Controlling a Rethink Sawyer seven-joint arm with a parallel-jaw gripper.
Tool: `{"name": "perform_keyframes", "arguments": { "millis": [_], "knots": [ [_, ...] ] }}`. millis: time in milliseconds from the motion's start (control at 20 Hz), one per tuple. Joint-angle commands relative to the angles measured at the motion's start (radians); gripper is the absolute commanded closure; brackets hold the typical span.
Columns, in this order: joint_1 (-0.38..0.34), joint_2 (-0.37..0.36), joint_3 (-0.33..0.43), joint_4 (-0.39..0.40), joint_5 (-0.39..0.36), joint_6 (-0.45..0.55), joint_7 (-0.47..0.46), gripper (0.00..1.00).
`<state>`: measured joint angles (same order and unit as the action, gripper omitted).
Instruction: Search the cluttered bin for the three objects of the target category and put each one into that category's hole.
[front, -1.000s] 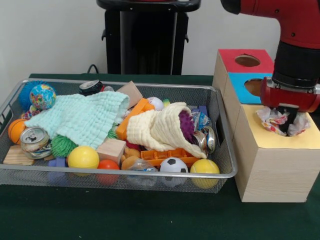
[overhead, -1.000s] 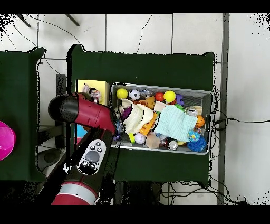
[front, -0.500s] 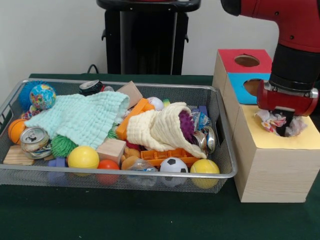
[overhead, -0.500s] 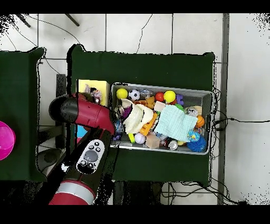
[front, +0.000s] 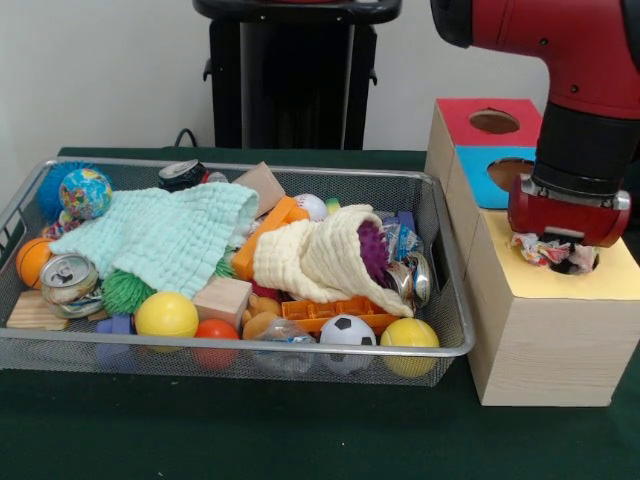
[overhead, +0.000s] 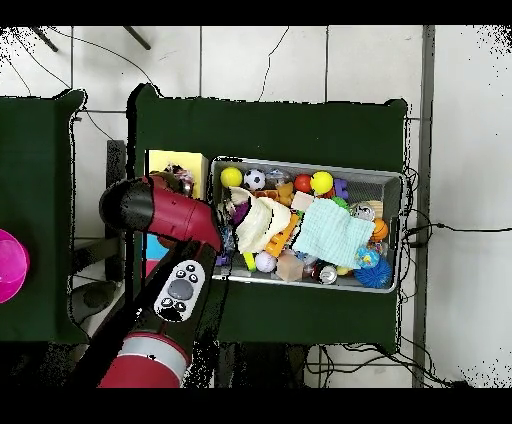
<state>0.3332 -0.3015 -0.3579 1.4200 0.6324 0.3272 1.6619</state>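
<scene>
Over the yellow-topped box (front: 560, 300), right of the cluttered bin (front: 230, 345), the gripper (front: 560, 250) stands at the hole with crumpled wrapper (front: 548, 250) beneath it; whether it grips cannot be told. The bin holds balls, cloths, cans.

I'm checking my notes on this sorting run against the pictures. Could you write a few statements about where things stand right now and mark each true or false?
1. The gripper is over the yellow-topped box. True.
2. Crumpled paper sits at that box's hole, under the gripper. True.
3. The bin holds nothing but balls. False: it also holds a mint cloth, a cream cloth, a can and wooden blocks.
4. The soccer ball lies at the bin's far rim in the front view. False: it lies at the near rim, beside a yellow ball.
5. The red-topped box stands nearest the camera. False: it is the farthest.
</scene>
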Motion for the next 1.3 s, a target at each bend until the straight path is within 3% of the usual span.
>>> {"name": "perform_keyframes", "arguments": {
  "millis": [50,200,450,700,1300],
  "knots": [
    [-0.1,0.13,0.226,0.18,-0.049,-0.165,0.185,1.0],
    [-0.15,0.121,0.289,0.214,-0.092,-0.277,0.19,1.0],
    [-0.123,0.149,0.253,0.191,-0.108,-0.327,0.216,1.0],
    [-0.171,0.153,0.303,0.189,-0.137,-0.325,0.192,1.0],
    [-0.137,0.164,0.264,0.174,-0.123,-0.316,0.219,1.0]
  ]
}}
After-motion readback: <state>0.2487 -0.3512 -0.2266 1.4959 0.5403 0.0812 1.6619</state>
